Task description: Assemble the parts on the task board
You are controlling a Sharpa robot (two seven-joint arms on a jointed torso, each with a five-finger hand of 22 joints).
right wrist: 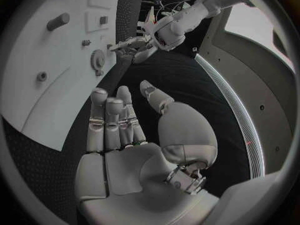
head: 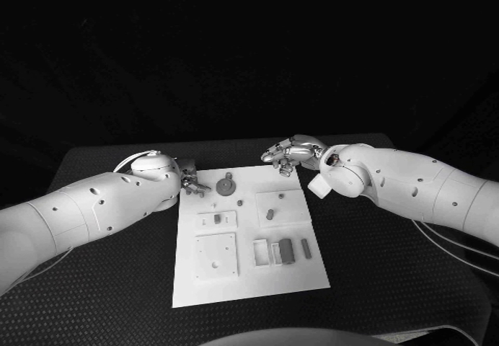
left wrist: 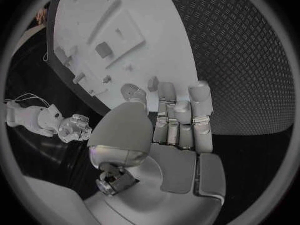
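The white task board (head: 247, 285) lies in the middle of the black table. A round toothed part (head: 223, 189) sits near its far left corner, and a short peg (head: 270, 213) stands in a raised square to the right of it. My left hand (head: 192, 181) hovers at the board's far left edge, fingertips just beside the toothed part (right wrist: 98, 60), holding nothing. In the left wrist view its fingers (left wrist: 178, 117) are bent and close together over the board's edge (left wrist: 156, 40). My right hand (head: 291, 153) floats above the far right corner, fingers (right wrist: 112, 120) spread and empty.
Nearer me on the board lie a square plate (head: 216, 254), a frame-like block (head: 284, 251) and a narrow bar (head: 306, 249). Textured black table mat (head: 395, 274) surrounds the board on all sides. A white tag (head: 316, 185) hangs under my right wrist.
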